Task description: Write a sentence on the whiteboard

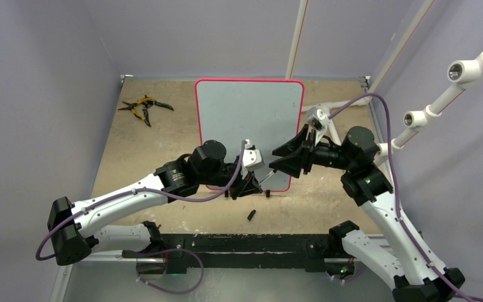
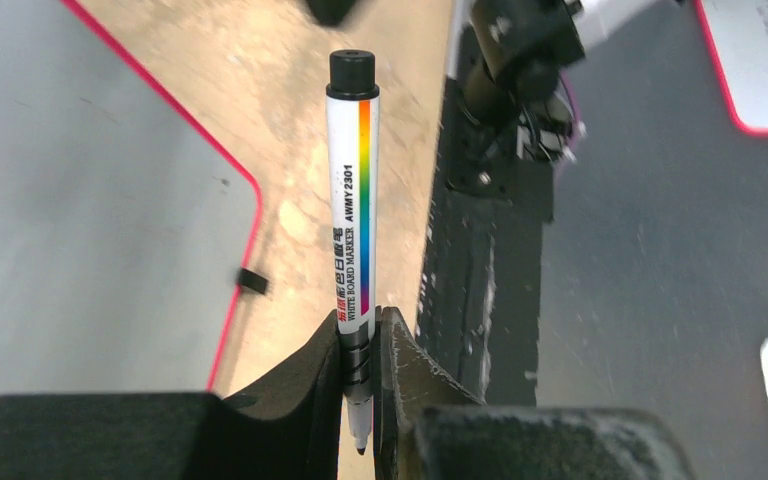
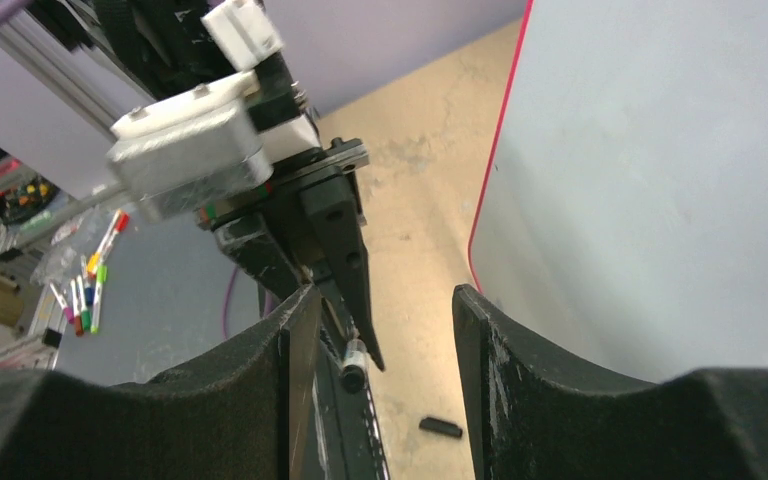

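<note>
The whiteboard [image 1: 249, 119] stands upright at mid-table, pale grey with a red rim. I see no sentence on its face. My left gripper [image 1: 255, 183] is at the board's lower front edge, shut on a white whiteboard marker [image 2: 353, 200] with a rainbow stripe. It grips the marker near the bare tip, which points back between the fingers; the black rear end points away. My right gripper [image 1: 272, 160] is open and empty just right of the left one, facing it. In the right wrist view its gripper [image 3: 380, 320] frames the marker's end [image 3: 353, 372]. The board also shows there [image 3: 660, 180].
The marker's black cap [image 1: 251, 215] lies on the table in front of the board and also shows in the right wrist view [image 3: 440, 427]. Yellow-handled pliers [image 1: 141, 107] lie at the back left. A bag of coloured markers [image 3: 85, 280] lies off the table.
</note>
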`<state>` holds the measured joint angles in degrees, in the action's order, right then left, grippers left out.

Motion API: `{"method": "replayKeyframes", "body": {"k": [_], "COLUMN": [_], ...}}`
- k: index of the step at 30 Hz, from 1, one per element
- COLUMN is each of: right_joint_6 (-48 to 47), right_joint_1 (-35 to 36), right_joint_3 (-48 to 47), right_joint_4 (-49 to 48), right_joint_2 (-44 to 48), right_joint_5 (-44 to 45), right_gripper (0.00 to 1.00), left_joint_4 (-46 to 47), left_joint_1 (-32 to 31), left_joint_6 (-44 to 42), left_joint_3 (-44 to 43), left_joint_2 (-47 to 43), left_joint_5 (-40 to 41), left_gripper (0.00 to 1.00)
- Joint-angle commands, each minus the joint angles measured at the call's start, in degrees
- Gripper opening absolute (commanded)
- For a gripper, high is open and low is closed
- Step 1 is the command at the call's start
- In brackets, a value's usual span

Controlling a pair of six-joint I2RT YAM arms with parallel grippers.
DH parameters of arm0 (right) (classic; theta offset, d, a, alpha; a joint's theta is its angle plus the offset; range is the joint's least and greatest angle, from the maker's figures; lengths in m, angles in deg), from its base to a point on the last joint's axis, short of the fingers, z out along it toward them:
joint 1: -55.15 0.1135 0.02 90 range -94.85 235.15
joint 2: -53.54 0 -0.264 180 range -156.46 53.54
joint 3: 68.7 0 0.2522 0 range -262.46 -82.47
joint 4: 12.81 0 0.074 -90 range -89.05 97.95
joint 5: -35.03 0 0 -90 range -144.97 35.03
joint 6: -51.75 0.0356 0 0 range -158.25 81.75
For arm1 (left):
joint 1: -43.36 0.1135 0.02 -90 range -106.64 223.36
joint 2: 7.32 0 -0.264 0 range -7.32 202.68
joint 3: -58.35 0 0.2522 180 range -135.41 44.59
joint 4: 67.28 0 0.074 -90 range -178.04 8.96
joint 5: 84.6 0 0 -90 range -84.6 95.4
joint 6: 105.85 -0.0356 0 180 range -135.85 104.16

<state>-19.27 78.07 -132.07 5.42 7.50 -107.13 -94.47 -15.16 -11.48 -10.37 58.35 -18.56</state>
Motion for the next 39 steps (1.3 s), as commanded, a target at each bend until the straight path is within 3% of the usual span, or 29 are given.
{"method": "replayKeyframes", "body": {"k": [1,10,22,34,39], "right_joint_6": [-11.14,-11.43,-7.57,-7.04,-7.16], "right_joint_1": [0.01,1.83,10.17,15.46,16.64], "right_joint_3": [-5.71,-6.28,-2.82,0.03,-0.38], "right_joint_4": [19.38,25.75,20.16,19.99,20.07], "right_joint_2": [-4.46,-6.9,-9.84,-11.82,-12.95], "right_joint_5": [-2.81,-5.61,-1.48,3.04,4.01], "right_gripper": [0.52,0.53,0.52,0.48,0.41], "left_joint_4": [-5.93,-7.48,-6.22,-5.8,-5.86], "left_joint_1": [0.16,0.16,0.16,0.51,0.51], "left_joint_6": [-8.25,-9.84,-8.98,-8.84,-8.84], "left_joint_3": [-1.18,-2.27,-1.32,-1.05,-0.95], "left_joint_2": [1.42,4.69,6.58,6.5,6.45], "left_joint_5": [-7.86,-8.62,-8.95,-8.26,-7.25], "left_gripper": [0.0,0.0,0.0,0.0,0.0]}}
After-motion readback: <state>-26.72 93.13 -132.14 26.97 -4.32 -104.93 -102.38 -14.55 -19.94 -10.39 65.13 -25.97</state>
